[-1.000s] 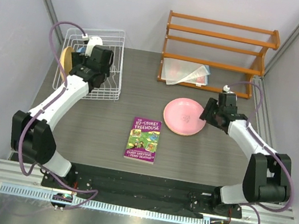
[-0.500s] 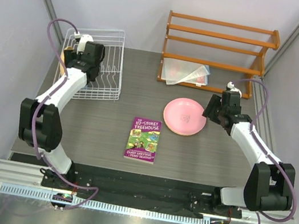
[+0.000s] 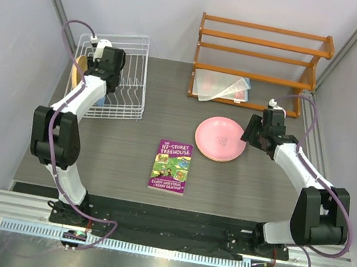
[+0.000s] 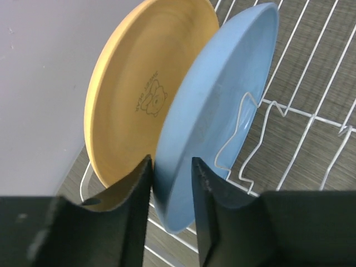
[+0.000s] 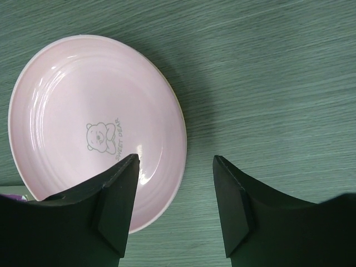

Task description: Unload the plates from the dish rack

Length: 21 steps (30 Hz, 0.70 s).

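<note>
Upright, smooth round blue plate (image 4: 222, 111) sits between black jaws.

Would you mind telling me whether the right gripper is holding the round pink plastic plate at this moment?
No, the right gripper is open above the tabletop, and the round pink plastic plate lies flat there with its rim below the spread fingers, ungripped.

Grey table (image 3: 127, 152) carries rack (image 3: 120, 89), shelf (image 3: 261, 58), pink plate (image 3: 220, 139), book (image 3: 171, 166).

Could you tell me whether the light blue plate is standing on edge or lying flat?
On edge: the light blue plate stands in the dish rack, leaning beside the yellow plate.
</note>
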Each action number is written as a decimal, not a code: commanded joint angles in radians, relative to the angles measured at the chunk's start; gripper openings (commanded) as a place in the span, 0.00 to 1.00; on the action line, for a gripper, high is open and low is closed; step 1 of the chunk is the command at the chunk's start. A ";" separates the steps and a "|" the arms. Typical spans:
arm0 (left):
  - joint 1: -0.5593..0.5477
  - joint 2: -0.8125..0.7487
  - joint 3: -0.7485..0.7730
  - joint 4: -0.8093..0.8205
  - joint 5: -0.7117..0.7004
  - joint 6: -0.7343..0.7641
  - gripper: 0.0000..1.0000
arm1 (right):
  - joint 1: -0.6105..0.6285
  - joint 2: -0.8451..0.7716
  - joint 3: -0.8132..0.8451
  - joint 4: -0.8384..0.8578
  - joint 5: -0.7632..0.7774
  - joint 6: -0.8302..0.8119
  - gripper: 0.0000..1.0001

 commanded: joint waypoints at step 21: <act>-0.051 -0.149 0.008 0.112 -0.186 0.128 0.00 | -0.003 0.009 0.020 0.036 -0.049 -0.004 0.61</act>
